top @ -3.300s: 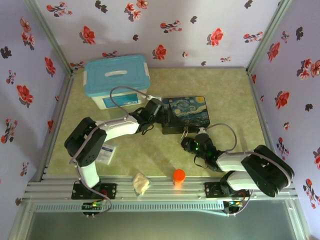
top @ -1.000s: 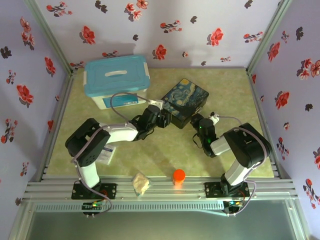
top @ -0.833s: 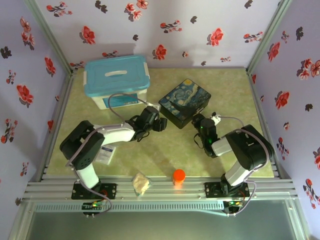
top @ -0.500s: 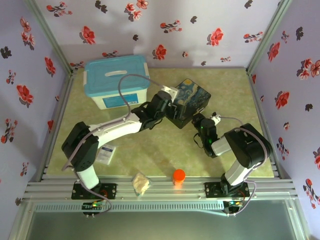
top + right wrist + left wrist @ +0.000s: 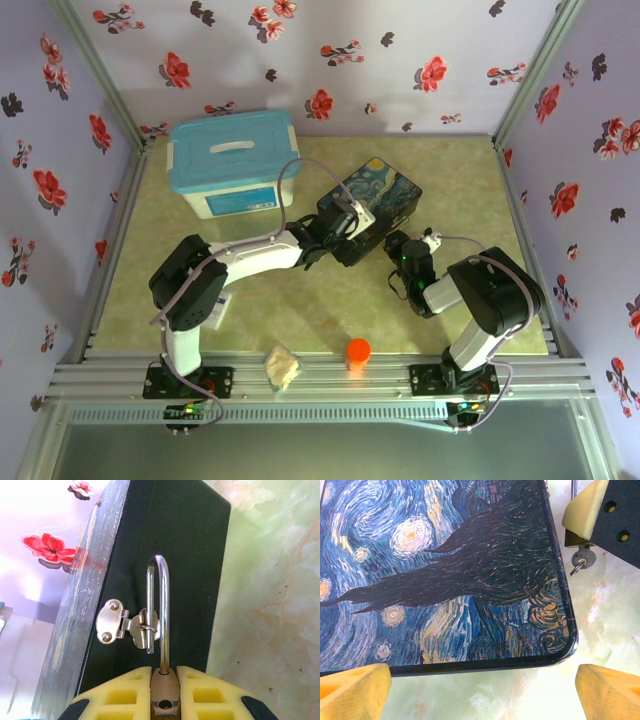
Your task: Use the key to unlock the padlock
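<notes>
Right end effector (image 5: 164, 675) clamps pale brass padlock (image 5: 165, 694), shackle (image 5: 164, 605) through starry painted tin (image 5: 175, 525) hasp (image 5: 117, 625); left end effector (image 5: 482, 687) wide open, empty.

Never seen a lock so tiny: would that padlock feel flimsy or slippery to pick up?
Probably stiff: the padlock looks all metal. Likely no slipping, as foam pads of the right gripper squeeze its body from both sides. Pulled, it would probably drag the painted tin, since its shackle hooks the tin's hasp.

Built of black joint housings (image 5: 185, 285) and white forearm shells (image 5: 262, 260); strung with looping grey cables (image 5: 281, 190); tipped with yellow foam pads (image 5: 120, 692), recessed in squares, black-backed.
</notes>
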